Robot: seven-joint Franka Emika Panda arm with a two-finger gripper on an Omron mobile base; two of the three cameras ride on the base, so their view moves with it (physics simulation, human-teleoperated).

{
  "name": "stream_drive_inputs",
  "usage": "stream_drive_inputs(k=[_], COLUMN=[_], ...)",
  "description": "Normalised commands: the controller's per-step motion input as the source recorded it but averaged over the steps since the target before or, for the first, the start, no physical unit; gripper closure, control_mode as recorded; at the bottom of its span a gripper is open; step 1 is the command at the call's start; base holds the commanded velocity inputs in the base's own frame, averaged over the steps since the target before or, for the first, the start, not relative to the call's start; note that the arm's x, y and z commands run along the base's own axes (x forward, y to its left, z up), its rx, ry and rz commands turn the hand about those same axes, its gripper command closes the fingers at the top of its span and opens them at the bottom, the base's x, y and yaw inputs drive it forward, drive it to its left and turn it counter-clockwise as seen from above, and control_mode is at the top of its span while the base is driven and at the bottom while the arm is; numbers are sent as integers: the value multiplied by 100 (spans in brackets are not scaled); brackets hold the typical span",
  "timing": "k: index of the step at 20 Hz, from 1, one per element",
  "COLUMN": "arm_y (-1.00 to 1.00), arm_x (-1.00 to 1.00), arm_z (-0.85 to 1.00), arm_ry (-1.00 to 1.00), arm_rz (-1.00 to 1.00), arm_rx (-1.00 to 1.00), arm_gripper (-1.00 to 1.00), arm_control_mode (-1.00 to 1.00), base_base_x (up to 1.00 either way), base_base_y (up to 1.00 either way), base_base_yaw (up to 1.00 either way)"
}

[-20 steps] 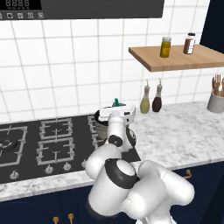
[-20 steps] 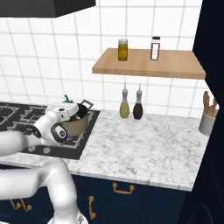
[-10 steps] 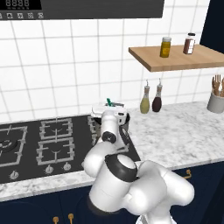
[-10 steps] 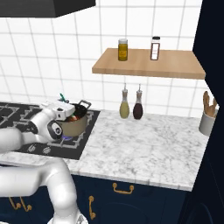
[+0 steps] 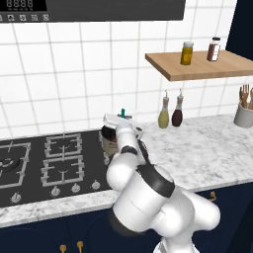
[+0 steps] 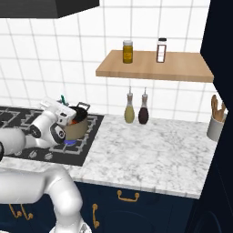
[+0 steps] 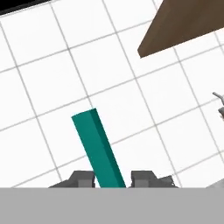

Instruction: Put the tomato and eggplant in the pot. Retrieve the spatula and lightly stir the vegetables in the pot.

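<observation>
My gripper (image 5: pixel 121 117) is shut on the thin green handle of the spatula (image 5: pixel 122 112), just above the pot's left rim. The handle sticks up from the hand (image 6: pixel 60 103), and in the hand view the spatula (image 7: pixel 98 151) rises between the two fingertips (image 7: pixel 112 179) toward the tiled wall. The tan-gold pot (image 6: pixel 77 128) stands on the right rear burner, and my arm partly covers the pot (image 5: pixel 106 140). A speck of red, the tomato (image 6: pixel 72 121), shows at its mouth. The eggplant and the spatula's blade are hidden.
Two dark and olive bottles (image 5: pixel 170 111) stand against the wall right of the stove. A wooden shelf (image 5: pixel 202 66) with two jars hangs above them. A utensil holder (image 5: pixel 243 111) sits far right on the marble counter (image 6: pixel 150 150). Free burners (image 5: pixel 59 158) lie to the left.
The hand with the spatula has swept a little leftward across the pot, and the green handle now tilts differently. The pot has shifted a little to the left.
</observation>
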Motion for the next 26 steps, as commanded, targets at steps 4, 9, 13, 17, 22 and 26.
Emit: stream_drive_inputs(k=[4,9,13,17,22,26], arm_y=[-14,-5,-2,0,22,35], arm_x=[-20,25,23,3,-5,-12], arm_z=[30,-31,-40,-49,-43,-1], arm_ry=[20,25,-17,-45,-29,-7], arm_rz=[0,4,7,8,8,8], arm_rx=[0,-2,-34,-40,-16,1], arm_gripper=[100,100,100,100,100,100], arm_control_mode=[-100,-100,-100,-100,-100,-100], base_base_x=[0,0,0,0,0,0], base_base_y=[0,0,0,0,0,0], base_base_yaw=[0,0,0,0,0,0])
